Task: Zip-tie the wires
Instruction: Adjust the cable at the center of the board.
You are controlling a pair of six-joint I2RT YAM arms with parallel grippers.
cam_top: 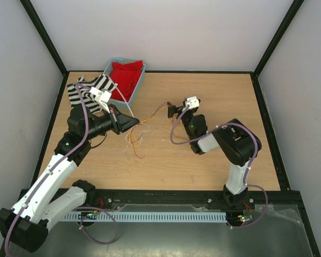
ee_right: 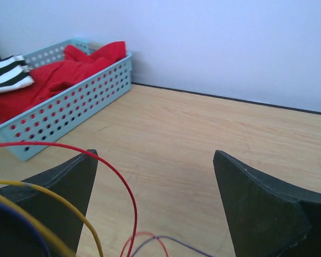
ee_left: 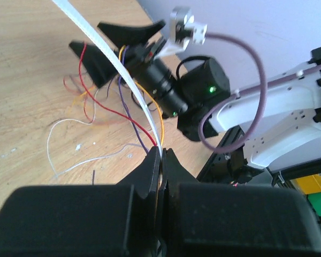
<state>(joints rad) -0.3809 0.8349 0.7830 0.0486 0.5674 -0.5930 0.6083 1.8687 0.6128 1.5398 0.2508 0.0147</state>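
Note:
The wires are thin red, orange, purple and pale strands. They fan out from my left gripper, which is shut on their ends together with a flat white plastic strip that rises to the upper left. From above, the left gripper points right, and the wires stretch toward my right gripper. More strands curl loose on the table. The right gripper stands wide open, holding nothing. A red wire and a yellow one arc past its left finger.
A light blue perforated basket holding red cloth stands at the back left, also seen in the right wrist view as the basket. A black-and-white striped cloth lies beside it. The black frame rail runs along the table's near edge.

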